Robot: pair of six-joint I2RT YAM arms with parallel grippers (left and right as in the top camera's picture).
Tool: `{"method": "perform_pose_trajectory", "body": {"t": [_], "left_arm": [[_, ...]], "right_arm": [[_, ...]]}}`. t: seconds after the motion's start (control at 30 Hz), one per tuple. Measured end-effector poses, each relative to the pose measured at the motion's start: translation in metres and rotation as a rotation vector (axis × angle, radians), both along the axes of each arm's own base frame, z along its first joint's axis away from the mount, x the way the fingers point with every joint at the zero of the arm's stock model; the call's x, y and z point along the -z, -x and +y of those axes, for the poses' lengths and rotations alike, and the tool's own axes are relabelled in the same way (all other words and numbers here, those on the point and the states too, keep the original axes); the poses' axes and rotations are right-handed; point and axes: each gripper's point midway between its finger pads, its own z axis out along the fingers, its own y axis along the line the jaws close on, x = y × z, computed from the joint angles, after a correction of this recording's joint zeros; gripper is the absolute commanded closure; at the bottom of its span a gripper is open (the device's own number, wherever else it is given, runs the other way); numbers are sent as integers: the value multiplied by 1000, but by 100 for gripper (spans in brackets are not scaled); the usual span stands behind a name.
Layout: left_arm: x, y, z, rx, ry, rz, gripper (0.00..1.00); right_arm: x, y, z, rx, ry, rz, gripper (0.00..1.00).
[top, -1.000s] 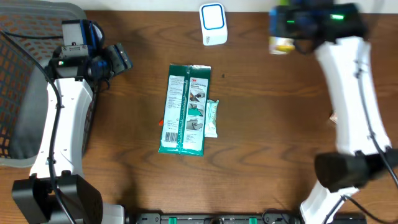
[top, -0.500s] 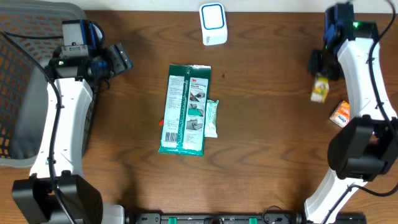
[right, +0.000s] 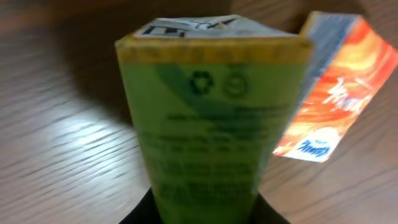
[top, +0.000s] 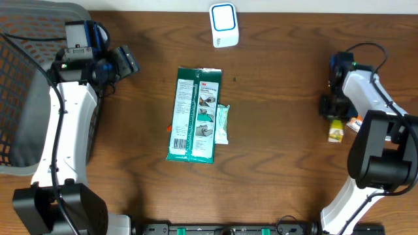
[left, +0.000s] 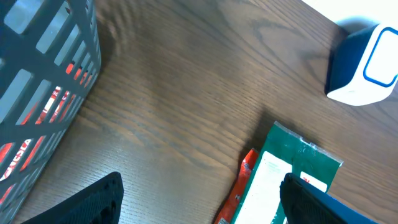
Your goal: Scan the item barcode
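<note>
The right gripper (top: 332, 119) pinches a green carton (right: 205, 124), mostly hiding its fingers; left gripper (left: 205, 202) spread, tips in view.

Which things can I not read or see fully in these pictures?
- Right wrist view: the print on the green carton is blurred, and no barcode can be made out.
- Right wrist view: the orange box is partly hidden behind the carton.
- Left wrist view: the green package is cut off by the bottom edge.
- Overhead view: the text on the small packet is too small to read.
</note>
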Motion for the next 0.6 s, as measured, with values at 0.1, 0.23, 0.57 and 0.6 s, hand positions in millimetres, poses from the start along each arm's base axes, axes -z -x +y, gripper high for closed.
{"method": "perform_pose_trajectory", "body": {"t": [0.1,0.23,0.57,0.6], "left_arm": [[0,0,0,0,0,0,18],[0,0,0,0,0,0,18],[0,0,0,0,1,0,18],[0,0,0,0,1,0,18]], "right_arm": [[0,-1,-14,-17,58,-31,79],[-1,3,-44,-26,138,-29,81],[-3,8,-93,-13,282,-18,61],[-3,7,-93,-13,285,-24,46]]}}
